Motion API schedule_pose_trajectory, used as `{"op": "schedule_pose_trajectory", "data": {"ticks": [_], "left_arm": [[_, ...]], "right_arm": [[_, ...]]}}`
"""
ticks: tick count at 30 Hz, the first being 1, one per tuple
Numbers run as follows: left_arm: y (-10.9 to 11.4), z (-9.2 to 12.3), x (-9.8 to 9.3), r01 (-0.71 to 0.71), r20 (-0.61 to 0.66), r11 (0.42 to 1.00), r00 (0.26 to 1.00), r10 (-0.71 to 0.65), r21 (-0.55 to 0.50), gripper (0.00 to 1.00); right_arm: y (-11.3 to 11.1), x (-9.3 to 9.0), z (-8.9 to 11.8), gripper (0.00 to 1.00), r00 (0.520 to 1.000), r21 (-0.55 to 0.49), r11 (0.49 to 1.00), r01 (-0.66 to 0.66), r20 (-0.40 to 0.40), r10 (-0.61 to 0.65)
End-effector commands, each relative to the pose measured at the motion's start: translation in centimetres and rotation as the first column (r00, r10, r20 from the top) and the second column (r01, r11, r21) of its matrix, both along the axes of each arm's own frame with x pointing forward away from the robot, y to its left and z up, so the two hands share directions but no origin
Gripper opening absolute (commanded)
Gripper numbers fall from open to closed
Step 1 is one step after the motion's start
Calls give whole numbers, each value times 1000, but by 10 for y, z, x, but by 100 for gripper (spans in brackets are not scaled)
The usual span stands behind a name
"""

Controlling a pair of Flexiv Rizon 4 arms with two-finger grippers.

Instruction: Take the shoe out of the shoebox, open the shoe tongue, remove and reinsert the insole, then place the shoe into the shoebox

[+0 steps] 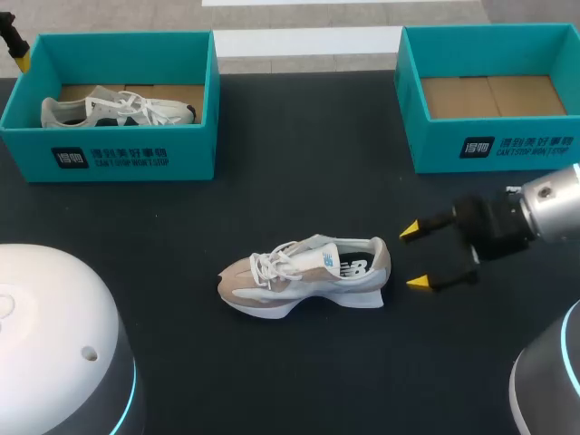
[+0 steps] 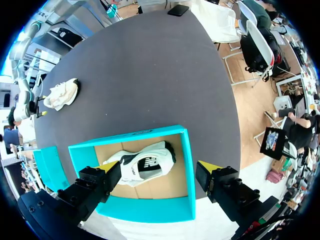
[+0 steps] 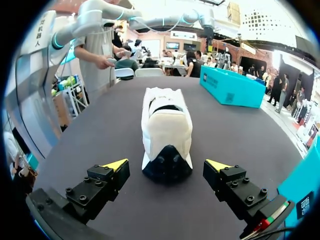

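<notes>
With my right gripper (image 1: 415,256) spread wide and holding nothing, the shoe (image 1: 304,272) sits straight ahead of it on the table (image 1: 299,172), heel toward my fingertips and just clear of them, toe pointing away. It's upright on its sole, laced, out of any box.

Handling guess: light, soft upper, thick foam sole with some give. It will likely skid on the table if I push from one end only. The heel looks like the stiffest part, so pinch there across the sole, or over the collar with one finger inside. The tongue and laces are floppy, so they are fine for pulling open but bad for lifting. The insole is probably thin and bendy; best to peel it from the heel end while the other arm pins the shoe.

The empty shoebox (image 1: 489,149) is near my right gripper, off to its side, and looks like the drop target.

My left gripper (image 2: 159,171) is also spread and empty. It hovers well apart from the shoe, over the other shoebox (image 2: 187,170), with a second shoe (image 2: 142,167) lying directly below it.
</notes>
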State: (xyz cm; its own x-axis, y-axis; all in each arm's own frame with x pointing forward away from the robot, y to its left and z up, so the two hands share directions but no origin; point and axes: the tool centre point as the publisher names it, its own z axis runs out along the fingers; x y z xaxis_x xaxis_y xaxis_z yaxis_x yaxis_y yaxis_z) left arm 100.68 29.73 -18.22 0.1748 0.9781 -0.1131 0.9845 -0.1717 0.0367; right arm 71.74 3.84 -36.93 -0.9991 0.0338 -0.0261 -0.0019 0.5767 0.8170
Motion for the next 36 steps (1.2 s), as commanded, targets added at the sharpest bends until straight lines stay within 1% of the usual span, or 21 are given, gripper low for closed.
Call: {"op": "schedule_pose_trajectory", "data": {"ticks": [1, 5, 13, 17, 25, 31, 32, 33, 34, 35, 36], "left_arm": [[0, 0, -1, 0, 1, 1000, 1000, 0, 2, 100], [0, 0, -1, 0, 1, 1000, 1000, 0, 2, 100], [0, 0, -1, 0, 1, 1000, 1000, 0, 2, 100], [0, 0, -1, 0, 1, 1000, 1000, 0, 2, 100], [0, 0, -1, 0, 1, 1000, 1000, 0, 2, 100], [0, 0, -1, 0, 1, 1000, 1000, 0, 2, 100], [0, 0, -1, 0, 1, 1000, 1000, 0, 2, 100], [0, 0, -1, 0, 1, 1000, 1000, 0, 2, 100], [0, 0, -1, 0, 1, 1000, 1000, 0, 2, 100], [0, 0, -1, 0, 1, 1000, 1000, 0, 2, 100], [0, 0, -1, 0, 1, 1000, 1000, 0, 2, 100]], "right_arm": [[19, 6, -10, 100, 1000, 4, 1000, 8, -3, -8], [34, 4, -14, 100, 1000, 19, 1000, 5, -8, -5], [57, -1, -31, 100, 1000, 37, 999, -14, -20, 15], [72, 1, -39, 100, 1000, 47, 999, -23, -11, 24], [85, 8, -55, 100, 1000, 61, 998, -5, -16, 6], [89, 11, -63, 100, 1000, 62, 998, -7, -26, 9], [89, 11, -66, 40, 999, 59, 998, -9, -31, 11], [89, 11, -66, 17, 999, 56, 998, -10, -32, 12], [90, 10, -66, 0, 999, 53, 998, -23, -38, 25], [91, 9, -65, 0, 1000, 20, 1000, -10, -26, 10], [89, 7, -64, 0, 1000, 25, 1000, -12, -28, 13]]}}
